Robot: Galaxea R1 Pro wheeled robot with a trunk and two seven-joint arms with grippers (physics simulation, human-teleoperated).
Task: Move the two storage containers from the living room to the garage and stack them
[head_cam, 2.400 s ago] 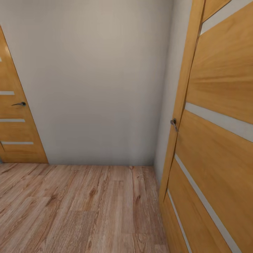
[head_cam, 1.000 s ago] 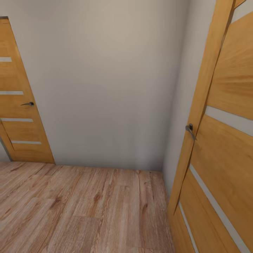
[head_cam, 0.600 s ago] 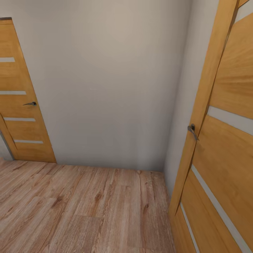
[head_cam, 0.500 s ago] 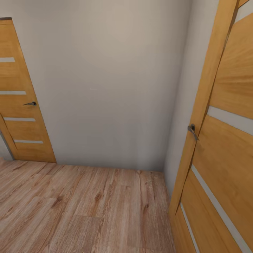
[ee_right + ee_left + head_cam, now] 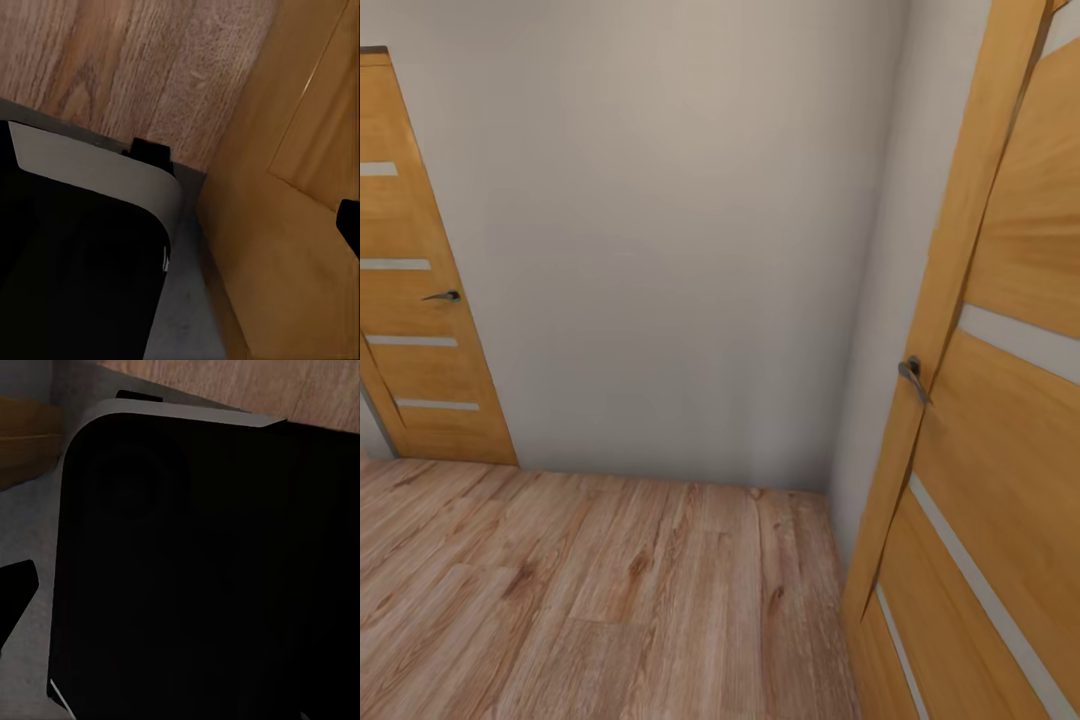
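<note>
Driving through hallway atm: wood-plank floor (image 5: 610, 590), grey wall (image 5: 660, 250), open door (image 5: 1000, 420) at floor's right edge, closed door (image 5: 415, 300) far left. Bins not around. Grippers' opening: can't tell. Next imo: steer clear of open door w/ base.

From my head camera, the tan door (image 5: 1000, 400) on the right is cut off by the top, right and bottom edges, and the door (image 5: 410, 300) on the left is cropped by the left edge. On the left wrist feed a black body (image 5: 195, 577) hides nearly all the floor. A black sliver (image 5: 349, 225) at the right wrist feed's edge is too cropped to identify.
</note>
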